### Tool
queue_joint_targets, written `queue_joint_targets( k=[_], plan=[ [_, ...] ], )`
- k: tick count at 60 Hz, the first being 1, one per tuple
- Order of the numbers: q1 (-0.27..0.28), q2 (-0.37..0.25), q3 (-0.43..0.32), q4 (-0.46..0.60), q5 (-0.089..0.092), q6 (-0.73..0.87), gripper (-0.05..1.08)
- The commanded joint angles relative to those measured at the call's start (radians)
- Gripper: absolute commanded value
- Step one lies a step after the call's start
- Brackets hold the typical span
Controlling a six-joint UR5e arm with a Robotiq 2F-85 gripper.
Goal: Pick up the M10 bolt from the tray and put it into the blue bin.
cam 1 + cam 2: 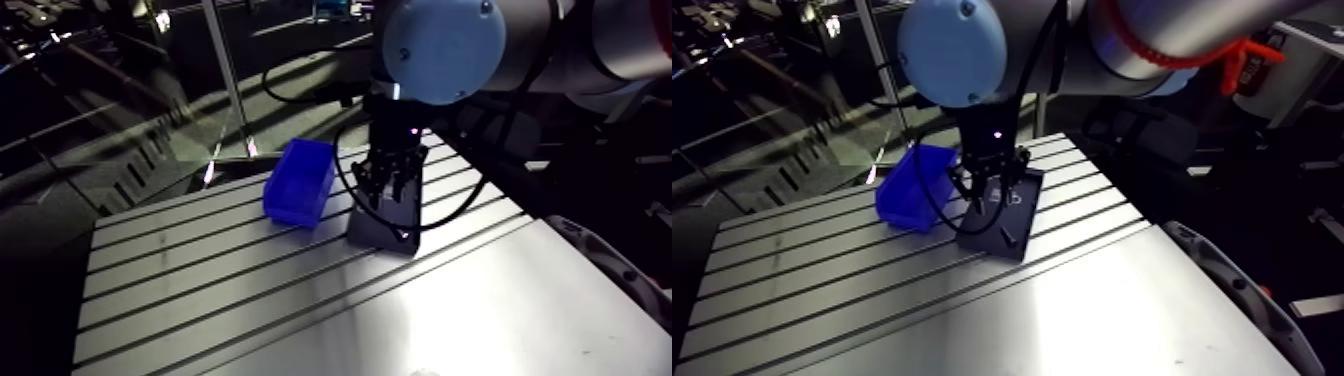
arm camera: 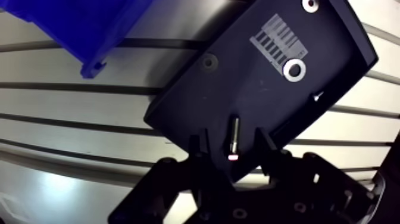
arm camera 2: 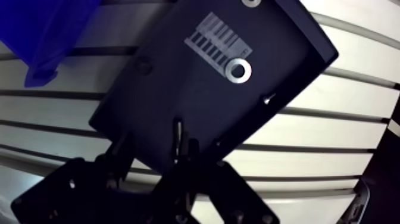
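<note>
Barely begun. Poised over the dark tray (image 2: 250,77), jaws spread apart around the M10 bolt (image 2: 234,132) lying on it, ungripped. Yet to grasp, lift, drop into the blue bin (image 1: 299,180), centre-left in arm view.

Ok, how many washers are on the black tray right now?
2: one washer beside the striped label, another near the tray's far corner, partly cut off. The gripper may hide more.
</note>
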Motion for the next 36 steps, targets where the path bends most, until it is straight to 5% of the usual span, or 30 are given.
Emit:
queue_joint_targets(
  k=[1, 36],
  plan=[
    [-0.016, 0.000, 0.025, -0.034, 0.000, -0.012, 0.49],
    [-0.022, 0.015, 0.065, -0.080, -0.001, -0.032, 0.49]
  ],
)
